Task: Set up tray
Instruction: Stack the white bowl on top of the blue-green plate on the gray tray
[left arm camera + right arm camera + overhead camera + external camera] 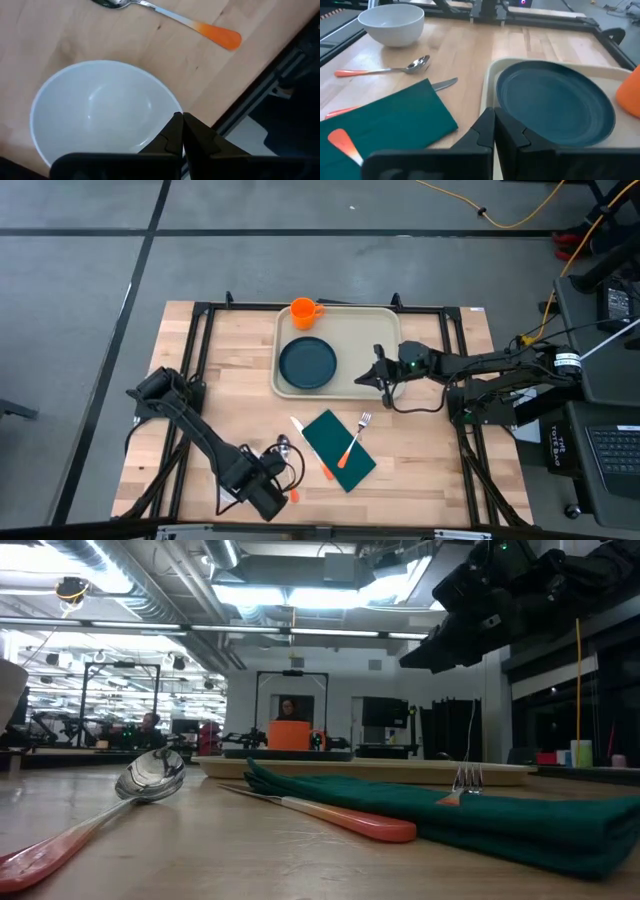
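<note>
A large beige rectangular plastic tray (pixel 360 345) with rounded corners and a low rim lies at the far middle of the pale wooden table (pixel 440 450). On its left half rests a round dark blue plate (pixel 307 363), and an orange cup (pixel 304 312) with a handle stands at the tray's far left corner. The right gripper (pixel 381 379) hovers over the near edge of the tray, just right of the plate, its two dark fingers (pixel 492 131) pressed together and holding nothing. Nearer than the tray, a dark green rectangular napkin (pixel 338 450) lies tilted on the wood, with a fork (pixel 353 442) that has an orange handle resting on top of it. A knife (pixel 311 448) with an orange handle lies along the napkin's left edge, partly tucked under it. Left of that lies a metal spoon (pixel 172 16) with an orange handle, and beside it a white round bowl (pixel 102 110) sits at the near left edge of the table. The left gripper (pixel 181 127) hangs over the bowl's rim, its fingers closed together and empty.
</note>
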### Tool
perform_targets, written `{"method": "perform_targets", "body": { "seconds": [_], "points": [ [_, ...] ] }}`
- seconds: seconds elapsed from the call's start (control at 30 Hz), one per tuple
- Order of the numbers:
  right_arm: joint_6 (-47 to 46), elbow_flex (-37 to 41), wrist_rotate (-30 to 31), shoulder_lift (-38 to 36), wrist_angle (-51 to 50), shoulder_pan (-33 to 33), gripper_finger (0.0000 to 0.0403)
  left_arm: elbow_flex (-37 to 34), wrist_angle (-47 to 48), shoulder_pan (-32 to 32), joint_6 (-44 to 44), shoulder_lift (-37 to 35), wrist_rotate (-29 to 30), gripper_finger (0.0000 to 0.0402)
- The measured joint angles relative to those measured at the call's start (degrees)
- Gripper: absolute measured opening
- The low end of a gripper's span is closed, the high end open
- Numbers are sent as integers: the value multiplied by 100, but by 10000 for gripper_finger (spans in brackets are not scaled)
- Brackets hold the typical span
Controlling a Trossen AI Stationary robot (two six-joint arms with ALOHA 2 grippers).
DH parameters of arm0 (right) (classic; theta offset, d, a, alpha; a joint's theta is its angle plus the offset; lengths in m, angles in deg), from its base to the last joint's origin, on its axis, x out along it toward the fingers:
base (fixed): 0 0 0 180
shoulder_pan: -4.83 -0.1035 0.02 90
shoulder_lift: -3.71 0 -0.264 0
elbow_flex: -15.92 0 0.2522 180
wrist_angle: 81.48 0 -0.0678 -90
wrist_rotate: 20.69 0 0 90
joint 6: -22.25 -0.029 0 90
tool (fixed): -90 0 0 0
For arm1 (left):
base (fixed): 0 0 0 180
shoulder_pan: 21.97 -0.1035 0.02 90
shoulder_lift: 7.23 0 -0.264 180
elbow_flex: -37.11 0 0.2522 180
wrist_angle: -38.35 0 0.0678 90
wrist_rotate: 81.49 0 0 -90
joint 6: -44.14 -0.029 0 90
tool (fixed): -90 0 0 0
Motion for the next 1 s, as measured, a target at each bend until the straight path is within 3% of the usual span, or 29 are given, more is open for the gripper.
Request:
{"method": "perform_targets", "body": {
  "seconds": [0.43,0.8,1.0],
  "points": [
    [-6,0,0,0,-54,0,11,-4,1,19,1187,203,490,18],
    [-69,0,-7,0,-331,0,11,-7,51,19,1376,203,692,80],
    [-159,0,-11,0,-326,0,11,-172,39,19,1971,203,646,117]
  ]
}}
